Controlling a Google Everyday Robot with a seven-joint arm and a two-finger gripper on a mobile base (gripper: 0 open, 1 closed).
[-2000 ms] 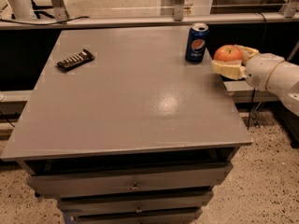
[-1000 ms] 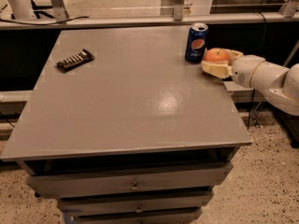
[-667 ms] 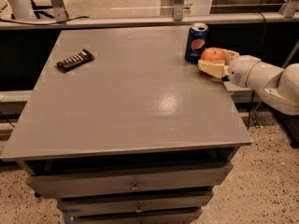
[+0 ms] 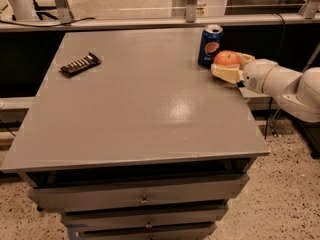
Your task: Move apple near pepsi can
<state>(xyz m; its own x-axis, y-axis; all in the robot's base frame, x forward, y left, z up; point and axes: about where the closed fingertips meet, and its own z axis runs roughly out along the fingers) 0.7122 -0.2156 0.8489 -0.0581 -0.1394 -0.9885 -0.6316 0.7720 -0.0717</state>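
Observation:
The red-orange apple (image 4: pixel 226 58) sits between the cream fingers of my gripper (image 4: pixel 223 67), low over the table's right edge. The gripper reaches in from the right on a white arm and is opening around the apple. The dark blue pepsi can (image 4: pixel 210 45) stands upright at the table's back right, just left of and behind the apple, almost touching it.
A flat dark snack bar (image 4: pixel 80 64) lies at the table's back left. The grey table (image 4: pixel 135 104) has drawers below its front edge. A rail and metal posts run behind the table.
The gripper with the apple has moved left and slightly down, from beyond the table's right edge to right beside the pepsi can.

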